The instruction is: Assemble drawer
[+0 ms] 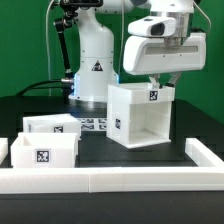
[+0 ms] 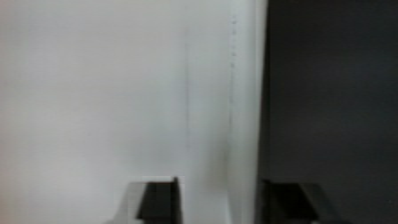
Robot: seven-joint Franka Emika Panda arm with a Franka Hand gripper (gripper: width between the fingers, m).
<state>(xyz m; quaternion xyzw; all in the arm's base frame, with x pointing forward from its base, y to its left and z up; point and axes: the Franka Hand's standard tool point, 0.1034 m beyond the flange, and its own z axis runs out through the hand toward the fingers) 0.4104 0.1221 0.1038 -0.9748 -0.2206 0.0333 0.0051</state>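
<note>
The drawer's large white boxy housing (image 1: pixel 140 118) stands on the black table at the exterior view's centre right, its open side facing front and a tag on its top edge. My gripper (image 1: pixel 160 82) reaches down onto the top of its right side wall. In the wrist view the gripper (image 2: pixel 221 202) has a dark finger (image 2: pixel 157 202) on each side of the housing wall (image 2: pixel 221 110), and the wall stands between them with room left. Two small open-top trays stand at the exterior view's left, one (image 1: pixel 52 127) behind the other (image 1: pixel 42 153).
A long low white rail (image 1: pixel 120 178) runs along the table's front and turns back at the exterior view's right (image 1: pixel 205 153). The marker board (image 1: pixel 95 125) lies between the trays and the housing. The arm's white base (image 1: pixel 95 62) stands behind.
</note>
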